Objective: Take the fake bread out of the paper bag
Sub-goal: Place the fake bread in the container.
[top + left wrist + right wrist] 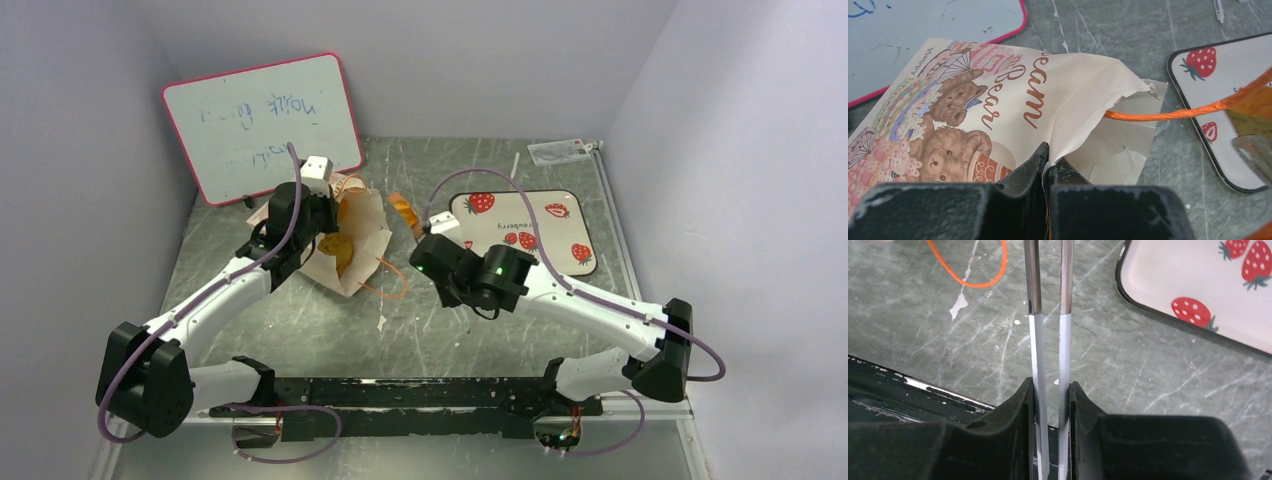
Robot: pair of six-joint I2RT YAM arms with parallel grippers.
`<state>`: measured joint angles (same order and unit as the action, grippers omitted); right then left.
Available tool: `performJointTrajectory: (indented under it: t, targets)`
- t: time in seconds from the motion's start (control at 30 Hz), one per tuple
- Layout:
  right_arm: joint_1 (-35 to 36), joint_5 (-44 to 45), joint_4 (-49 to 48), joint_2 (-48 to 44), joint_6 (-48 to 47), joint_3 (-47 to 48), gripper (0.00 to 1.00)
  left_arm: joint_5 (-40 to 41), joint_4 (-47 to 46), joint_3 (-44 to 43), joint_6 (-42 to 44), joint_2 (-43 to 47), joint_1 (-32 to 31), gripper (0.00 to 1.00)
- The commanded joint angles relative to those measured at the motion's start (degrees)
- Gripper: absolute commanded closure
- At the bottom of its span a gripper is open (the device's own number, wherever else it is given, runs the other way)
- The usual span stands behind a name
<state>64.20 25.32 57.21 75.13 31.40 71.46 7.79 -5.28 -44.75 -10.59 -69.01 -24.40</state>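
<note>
The paper bag (362, 232) lies on the table in front of the whiteboard, its mouth open upward; the bear print shows in the left wrist view (973, 110). Orange-brown fake bread (340, 250) shows inside it. My left gripper (322, 222) is shut on the bag's rim (1048, 156), holding the mouth open. My right gripper (432, 240) is shut on a pair of metal tongs (1049, 315), which point away between the bag and the tray. A small orange piece (401, 208) sits at the tongs' far end; I cannot tell what it is.
The pink-framed whiteboard (262, 125) leans on the back wall. The strawberry-printed tray (530, 232) lies right of the bag. An orange cord handle (388, 287) loops out on the table. A pen (562, 152) lies at the back right. A black rail (420, 392) runs along the near edge.
</note>
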Motion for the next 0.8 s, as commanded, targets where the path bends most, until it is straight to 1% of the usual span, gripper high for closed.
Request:
performJointTrajectory:
  t: [0.0,0.17,0.3,0.53,0.63,0.77]
  targets:
    - [-0.1,4.9,5.2,-2.4,7.9,0.4,1.00,2.9,0.3,-3.3,-1.2,0.4,0.7,0.93]
    - [-0.5,6.9,7.1,-3.8,13.6,-2.2,0.99,2.3,-0.2,-3.0,-1.3,1.1,1.2,0.93]
    - [-3.9,8.0,6.6,-2.7,15.2,-4.2,0.99,1.2,-0.5,-2.9,-1.4,1.1,1.2,0.93]
    - [-15.2,7.9,0.3,1.2,9.2,-6.8,1.00,-0.3,-0.6,-3.3,-1.4,1.4,1.2,0.93]
    - [-17.7,9.1,-0.7,5.4,5.8,-5.8,1.00,-0.4,-0.4,-3.5,-1.3,1.6,1.2,0.93]
    - [-19.2,10.1,-2.4,11.2,2.5,-5.0,1.00,-0.6,-0.4,-3.8,-1.2,1.8,1.2,0.93]
